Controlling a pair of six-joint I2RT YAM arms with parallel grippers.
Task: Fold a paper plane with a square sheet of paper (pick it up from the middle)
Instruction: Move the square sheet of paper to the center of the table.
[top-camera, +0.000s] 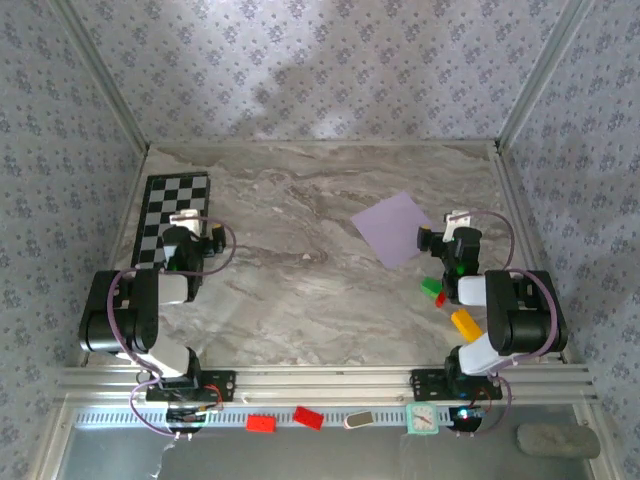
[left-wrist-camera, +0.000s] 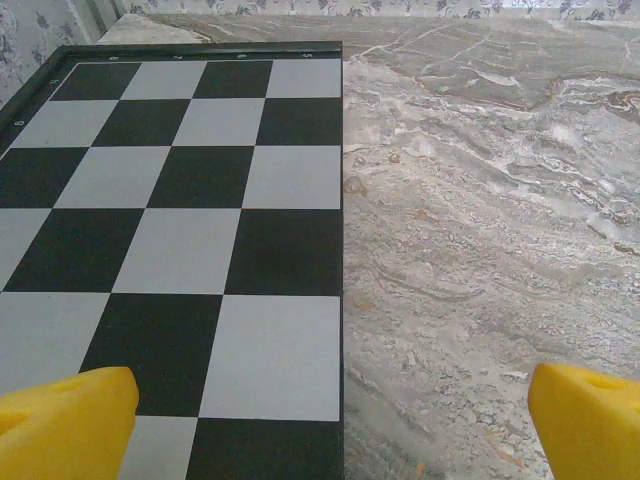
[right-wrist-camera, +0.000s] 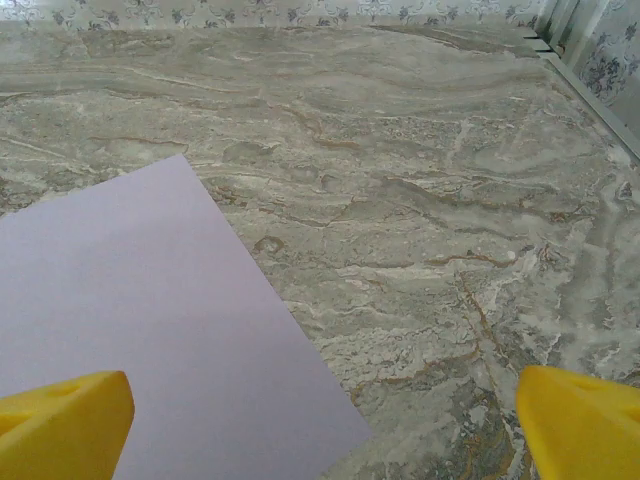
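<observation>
The grey-veined, marble-patterned table top (top-camera: 300, 300) carries everything here. At its far left lies the black-and-white checkered board (top-camera: 170, 195), flat, with the left arm reaching over its near part. On the right half of the table, well apart from the board, lies the square sheet of paper (top-camera: 392, 228): thin, plain, pale lilac, flat and unfolded, turned cornerwise like a diamond.

The right gripper (right-wrist-camera: 320, 425) stands at the sheet's right-hand edge with its jaws spread wide and nothing between them. One yellow fingertip (right-wrist-camera: 60, 425) is over the lilac paper and the other over bare table; whether either touches the surface cannot be told.

The left gripper (left-wrist-camera: 325, 425) is likewise spread wide and holds nothing. One yellow pad (left-wrist-camera: 65, 425) sits over the board and the other over the table beside the board's right edge.

Near the right arm rest a small green block (top-camera: 431, 286), a red one (top-camera: 441, 298) just beside it, and a yellow one (top-camera: 465, 322).
</observation>
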